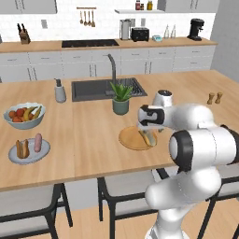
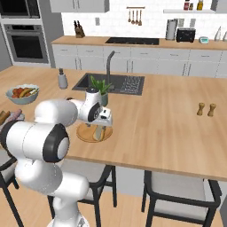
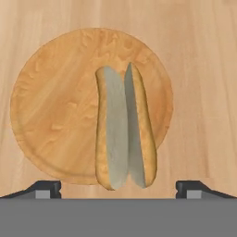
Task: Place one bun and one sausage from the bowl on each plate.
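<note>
A split golden-tan bun lies on the tan wood-coloured plate, hanging slightly over its near rim. My gripper hovers just above it, open, its fingertips set wide on either side and touching nothing. From the left base view the gripper hangs over this plate near the counter's front edge. Far left, the pale grey-blue plate carries another bun and a pink sausage. The bowl is in view.
A white fruit bowl stands behind the grey-blue plate. A potted plant sits just behind the tan plate, in front of the sink. A soap bottle and two shakers stand farther off. Stools tuck under the counter edge.
</note>
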